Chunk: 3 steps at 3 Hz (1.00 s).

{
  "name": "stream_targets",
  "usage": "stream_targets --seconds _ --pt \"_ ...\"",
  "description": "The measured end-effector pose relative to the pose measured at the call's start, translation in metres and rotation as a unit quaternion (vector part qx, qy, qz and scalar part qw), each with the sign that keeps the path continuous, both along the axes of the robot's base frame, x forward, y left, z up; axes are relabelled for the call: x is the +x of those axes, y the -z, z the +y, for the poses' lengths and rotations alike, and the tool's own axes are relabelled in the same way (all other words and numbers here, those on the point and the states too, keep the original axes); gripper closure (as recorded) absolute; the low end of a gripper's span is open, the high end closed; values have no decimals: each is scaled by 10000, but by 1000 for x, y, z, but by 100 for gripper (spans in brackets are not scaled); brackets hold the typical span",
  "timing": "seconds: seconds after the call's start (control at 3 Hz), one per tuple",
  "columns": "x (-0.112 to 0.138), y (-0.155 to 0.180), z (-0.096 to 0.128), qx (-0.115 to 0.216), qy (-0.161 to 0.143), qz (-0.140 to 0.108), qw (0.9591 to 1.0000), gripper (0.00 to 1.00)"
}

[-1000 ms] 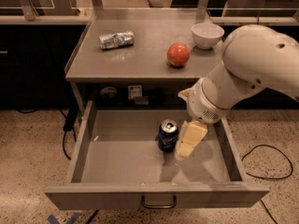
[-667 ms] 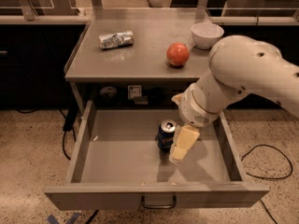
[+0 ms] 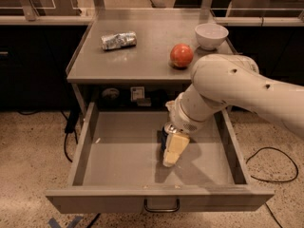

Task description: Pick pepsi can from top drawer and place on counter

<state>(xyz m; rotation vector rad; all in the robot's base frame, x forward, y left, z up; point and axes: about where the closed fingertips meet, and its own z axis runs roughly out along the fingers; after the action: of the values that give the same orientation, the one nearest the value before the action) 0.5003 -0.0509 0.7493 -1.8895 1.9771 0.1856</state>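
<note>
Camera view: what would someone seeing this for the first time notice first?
The big white robot arm reaching in from the right dominates, its gripper down inside the open top drawer, right against the pepsi can standing near the drawer's middle. Behind, on the counter, sit a crushed silvery can at the left, and a red apple and a white bowl at the right.
</note>
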Motion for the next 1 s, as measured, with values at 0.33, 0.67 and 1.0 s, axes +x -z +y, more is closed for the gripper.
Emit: stream_targets --seconds 0.33,0.67,1.0 --pt "3 9 7 -68 -46 -51 10000 0" --pt "6 46 9 -130 -81 161 9998 0" --pt "11 49 7 -109 -39 144 9998 0"
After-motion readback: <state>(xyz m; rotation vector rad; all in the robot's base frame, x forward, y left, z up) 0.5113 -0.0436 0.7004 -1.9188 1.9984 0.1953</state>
